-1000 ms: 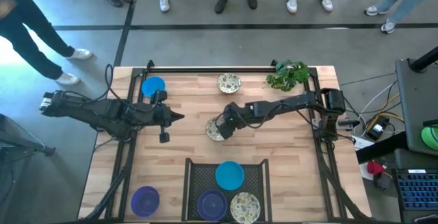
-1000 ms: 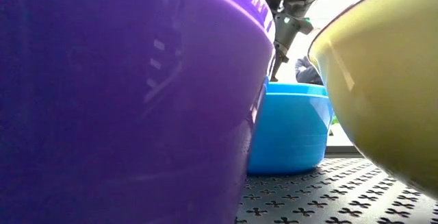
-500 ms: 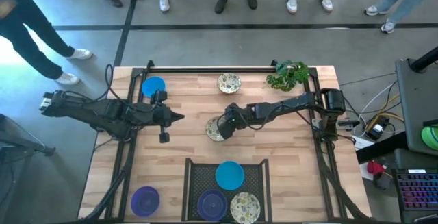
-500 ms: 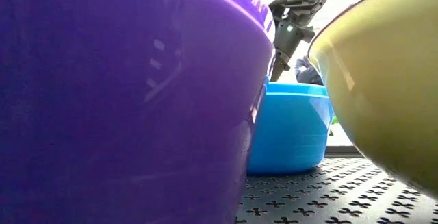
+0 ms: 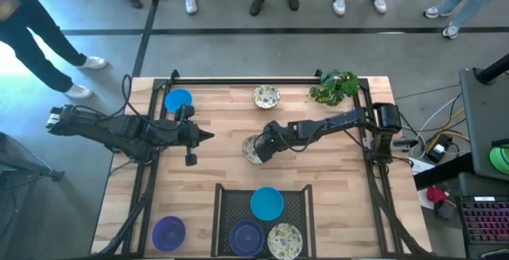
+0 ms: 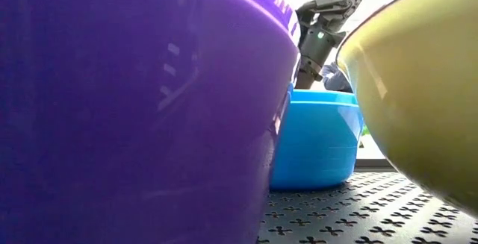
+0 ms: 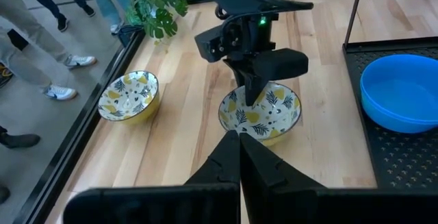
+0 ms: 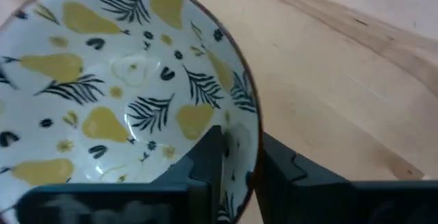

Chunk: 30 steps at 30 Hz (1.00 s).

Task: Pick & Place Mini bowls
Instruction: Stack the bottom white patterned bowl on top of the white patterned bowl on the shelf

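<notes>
My right tool (image 7: pixel 252 94) is straddling and pinching the rim of the patterned bowl (image 7: pixel 261 113) mid-counter (image 5: pixel 334 176), so I'm aiming to seat it squarely before lifting, while my left tool (image 7: pixel 239 145) is waiting clenched; only the wrist view is showing one finger (image 8: pixel 209 157) inside, one outside

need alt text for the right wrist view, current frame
The right gripper straddles the rim of a cream patterned bowl, one of its jaws inside the bowl and one outside, closed in around the rim. The bowl, printed with yellow pears and dark leaves, sits on the light wooden table.
</notes>
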{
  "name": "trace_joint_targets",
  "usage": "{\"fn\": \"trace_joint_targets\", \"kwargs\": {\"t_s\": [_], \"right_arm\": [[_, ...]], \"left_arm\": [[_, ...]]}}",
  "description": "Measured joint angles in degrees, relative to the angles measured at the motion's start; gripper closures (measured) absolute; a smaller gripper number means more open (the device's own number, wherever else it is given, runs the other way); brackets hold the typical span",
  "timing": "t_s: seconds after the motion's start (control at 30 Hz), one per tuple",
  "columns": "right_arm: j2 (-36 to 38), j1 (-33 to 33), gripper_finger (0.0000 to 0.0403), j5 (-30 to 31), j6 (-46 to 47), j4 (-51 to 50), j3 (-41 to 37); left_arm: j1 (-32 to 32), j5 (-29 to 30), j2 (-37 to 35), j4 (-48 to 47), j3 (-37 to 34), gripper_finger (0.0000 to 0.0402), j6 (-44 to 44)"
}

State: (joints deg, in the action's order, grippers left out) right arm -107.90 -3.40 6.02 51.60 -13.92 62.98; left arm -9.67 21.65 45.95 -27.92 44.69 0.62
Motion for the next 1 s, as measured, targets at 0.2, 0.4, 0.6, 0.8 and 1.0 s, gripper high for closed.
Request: {"fn": "trace_joint_targets", "kwargs": {"t_s": [0.2,0.4,0.6,0.8,1.0], "right_arm": [[0.12,0.00,0.0386,0.08,-2.35,0.77,0.09],[0.15,0.00,0.0389,0.13,-3.51,0.97,0.09],[0.04,0.00,0.0390,0.12,-6.07,0.47,1.32],[0.20,-0.04,0.0391,0.17,-8.76,0.03,3.37],[1.20,-0.02,0.0391,0.12,-11.24,-5.38,6.86]], "left_arm": [[0.00,0.00,0.00,0.00,0.00,0.0402,0.00],[0.00,0.02,0.00,0.00,0.01,0.0402,0.00],[-0.02,-0.07,0.00,0.00,0.00,0.0402,0.00],[0.00,-0.99,0.00,-0.10,0.00,0.0401,-0.02],[-0.02,-1.07,0.00,-0.52,0.00,0.0402,-0.20]]}}
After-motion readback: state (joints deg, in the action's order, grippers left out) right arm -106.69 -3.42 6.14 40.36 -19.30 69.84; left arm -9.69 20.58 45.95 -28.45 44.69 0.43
